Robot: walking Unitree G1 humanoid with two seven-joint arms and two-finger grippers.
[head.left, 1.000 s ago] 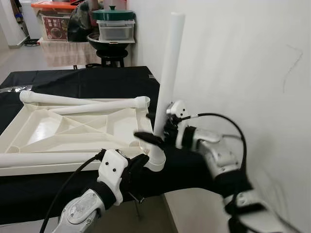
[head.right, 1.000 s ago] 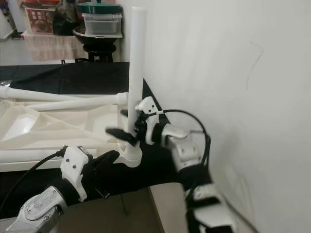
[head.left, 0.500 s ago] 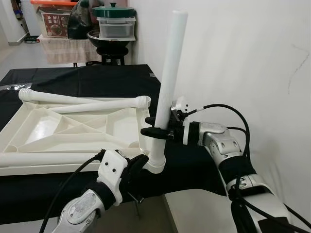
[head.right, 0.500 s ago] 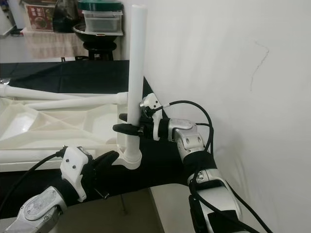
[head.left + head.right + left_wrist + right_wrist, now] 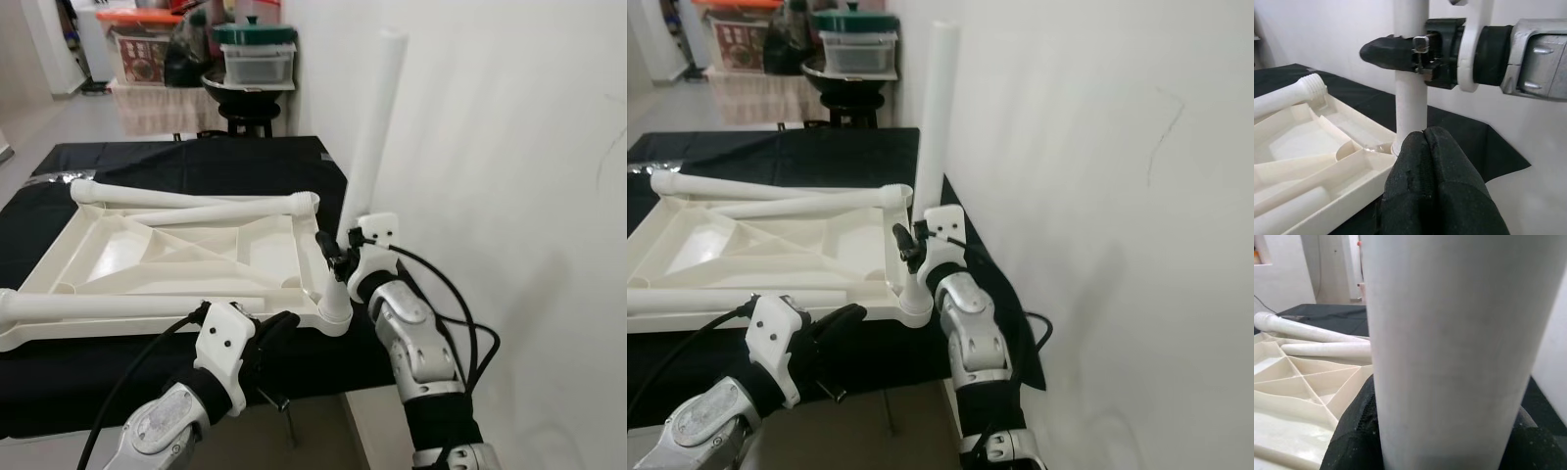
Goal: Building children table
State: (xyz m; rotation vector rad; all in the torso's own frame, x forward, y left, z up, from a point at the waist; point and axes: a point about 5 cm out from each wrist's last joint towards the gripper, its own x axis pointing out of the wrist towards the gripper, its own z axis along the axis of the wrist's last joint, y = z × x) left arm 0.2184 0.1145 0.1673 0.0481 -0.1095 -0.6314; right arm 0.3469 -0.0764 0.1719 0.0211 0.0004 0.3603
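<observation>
1. Black cloth covers the work table before me, with a plain white wall along its right side and stacked storage containers at the far end of the room.
2. On the cloth I see an upside-down, cream-white plastic tabletop, its ribbed underside facing up.
3. Three loose white plastic legs lie across the tabletop: two long legs near the far edge and one leg along the near edge.
4. A fourth white tubular leg stands nearly upright in the near right corner socket of the tabletop, leaning slightly toward the wall.
5. My right gripper is clamped around the lower part of this upright leg, its black fingers pressed against either side of the tube, just above the socket.
6. My left gripper sits at the near edge of the table, just beside the corner socket, with its two black fingers closed together and gripping nothing.
7. From the right wrist camera, the upright leg stands very close in front, with the tabletop ribs and the far legs behind it.
</observation>
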